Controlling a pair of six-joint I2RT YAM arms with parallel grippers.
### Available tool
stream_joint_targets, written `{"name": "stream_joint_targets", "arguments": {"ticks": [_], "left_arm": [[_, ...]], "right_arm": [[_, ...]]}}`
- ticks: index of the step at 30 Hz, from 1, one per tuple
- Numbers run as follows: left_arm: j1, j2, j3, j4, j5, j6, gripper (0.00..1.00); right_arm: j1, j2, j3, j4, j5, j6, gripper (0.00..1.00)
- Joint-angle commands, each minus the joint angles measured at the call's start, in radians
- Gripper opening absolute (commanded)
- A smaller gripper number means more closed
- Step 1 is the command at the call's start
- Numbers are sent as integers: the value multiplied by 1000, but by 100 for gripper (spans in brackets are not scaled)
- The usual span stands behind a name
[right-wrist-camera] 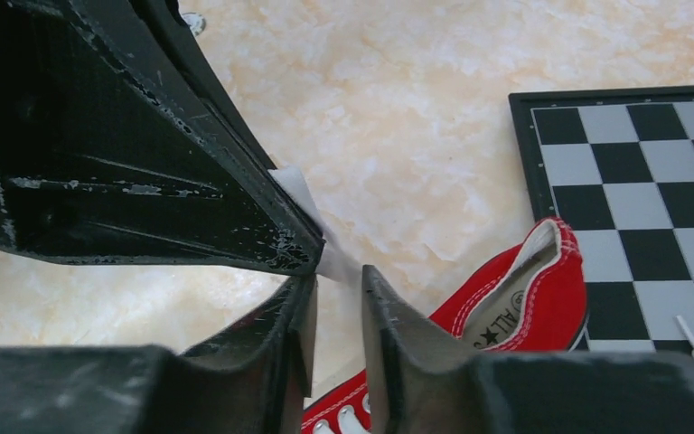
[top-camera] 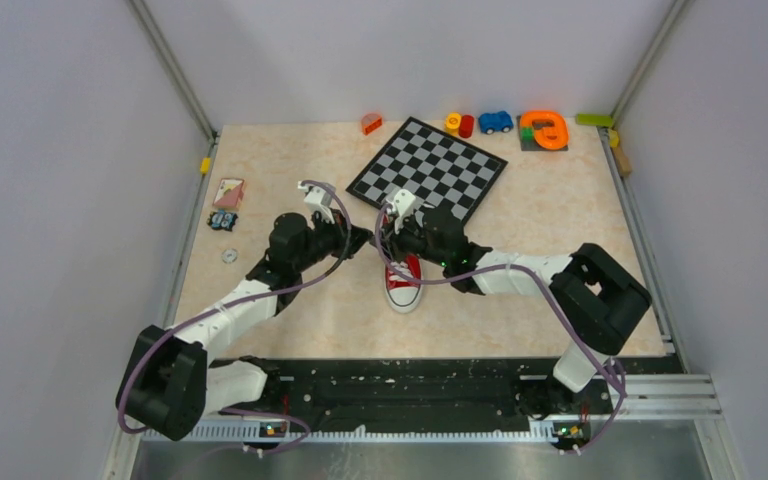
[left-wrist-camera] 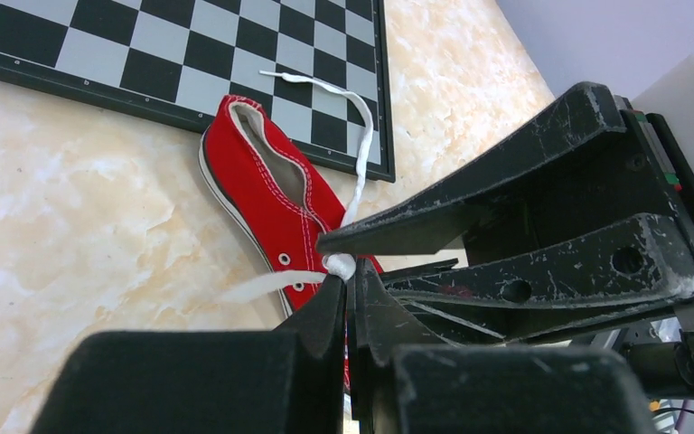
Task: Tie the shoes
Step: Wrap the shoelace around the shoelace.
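Pinching a white lace (left-wrist-camera: 361,154)

The lace is clamped in the left claw (left-wrist-camera: 347,294); the right claw (right-wrist-camera: 334,289) is held slightly parted beside it. The red sneaker (top-camera: 403,283) is laid on the marbled worktop (top-camera: 530,220), heel at the chessboard's (top-camera: 428,168) edge, between grey walls (top-camera: 60,150).

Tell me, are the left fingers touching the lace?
Touching. The left wrist view shows the left fingers shut on the white lace, pinching it at their tips.
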Motion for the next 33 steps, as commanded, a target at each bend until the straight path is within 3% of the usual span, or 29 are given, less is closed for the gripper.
{"name": "stream_joint_targets", "arguments": {"ticks": [1, 2, 10, 16, 33], "left_arm": [[3, -5, 35, 62, 15, 13, 0], [3, -9, 35, 57, 10, 17, 0], [3, -21, 43, 15, -17, 35, 0], [3, -27, 44, 13, -1, 33, 0], [3, -34, 47, 23, 37, 37, 0]], "right_arm": [[17, -2, 40, 45, 52, -11, 37], [17, -8, 34, 45, 59, -38, 42], [18, -91, -55, 72, 23, -106, 46], [15, -149, -114, 52, -34, -222, 60], [16, -17, 12, 63, -107, -237, 54]]}}
